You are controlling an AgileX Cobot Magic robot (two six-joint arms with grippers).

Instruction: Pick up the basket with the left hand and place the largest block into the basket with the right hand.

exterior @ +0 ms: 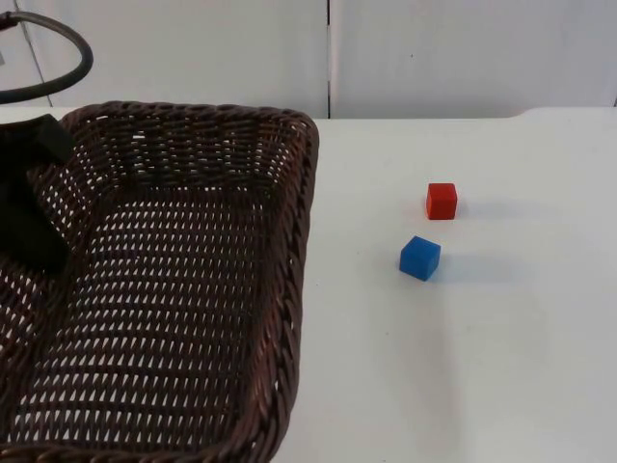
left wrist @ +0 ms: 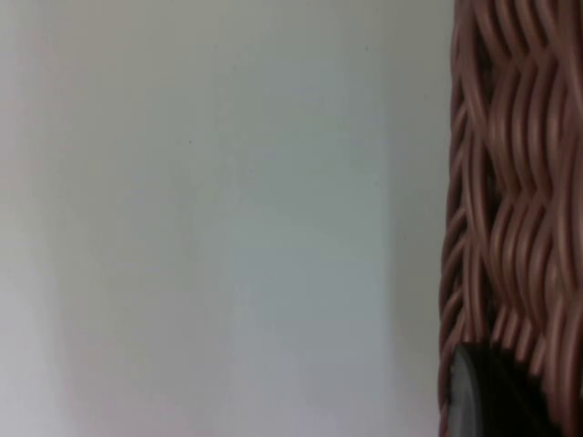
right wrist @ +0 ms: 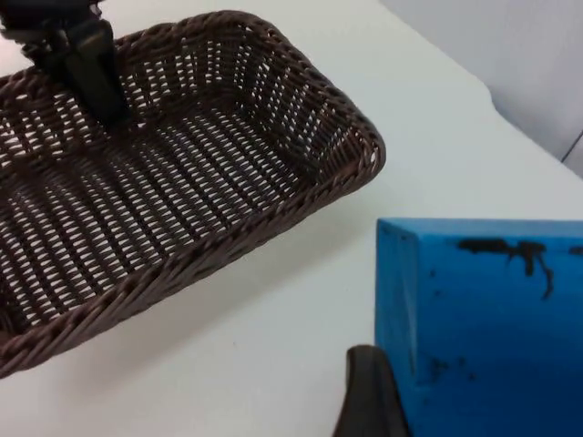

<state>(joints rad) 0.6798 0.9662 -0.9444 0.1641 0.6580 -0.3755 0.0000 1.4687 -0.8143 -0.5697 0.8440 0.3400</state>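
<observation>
A dark brown wicker basket (exterior: pixel 193 289) takes up the left of the top view. My left gripper (exterior: pixel 34 207) is shut on its left rim; in the left wrist view a black fingertip (left wrist: pixel 492 391) presses against the weave (left wrist: pixel 519 182). A large blue block (right wrist: pixel 483 309) with black marks is clamped in my right gripper (right wrist: pixel 474 401), one fingertip (right wrist: pixel 369 396) against its side. In the right wrist view the basket (right wrist: pixel 182 182) lies beyond the block, with the left gripper (right wrist: pixel 77 55) at its far rim.
Two small blocks rest on the white table to the right of the basket: a red block (exterior: pixel 442 201) and, nearer, a small blue block (exterior: pixel 420 258). The grey partition wall (exterior: pixel 434 48) closes off the back.
</observation>
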